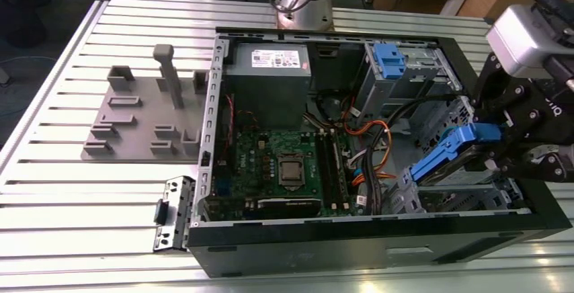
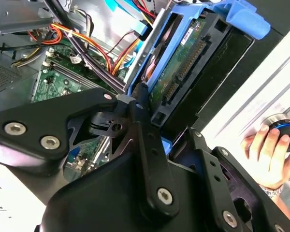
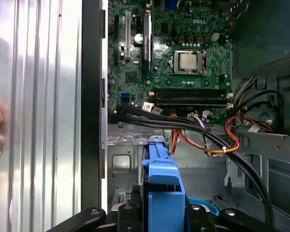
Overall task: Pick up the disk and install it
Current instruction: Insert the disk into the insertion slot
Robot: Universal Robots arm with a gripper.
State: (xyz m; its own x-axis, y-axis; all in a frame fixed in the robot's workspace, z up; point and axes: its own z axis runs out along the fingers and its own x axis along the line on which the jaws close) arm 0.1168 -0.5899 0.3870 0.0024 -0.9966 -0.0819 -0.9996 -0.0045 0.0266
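1. disk (image 1: 445,160) is off the counter (image 1: 80,192) and inside the open computer case (image 1: 359,242), at the exterior view's right, gripped by the claw (image 1: 499,148).
2. claw state: clamped on the disk's blue frame. in the first wrist view the frame's blue end stands squeezed between the two black fingers (image 3: 125,215).
3. with one arm on the rig, the disk lies right at the claw, reaching from it into the case; the claw has the end nearest the case's outer wall.
4. long axis: tilted, not flat. in the exterior view it runs from the high end at the claw down toward the exterior view's left, with the low end dipping toward the grey drive cage (image 1: 462,197) just beneath.
5. in the second wrist view the disk's green board side and connector edge face the camera, with the blue frame around them.
6. judgement: the disk is angled over the cage and not seated. i cannot tell whether its low end touches the cage.
7. orange and black cables (image 1: 372,155) run just beside the low end, between it and the motherboard (image 1: 278,165).
8. a person's hand (image 2: 269,151) rests outside the case wall, apart from the disk.
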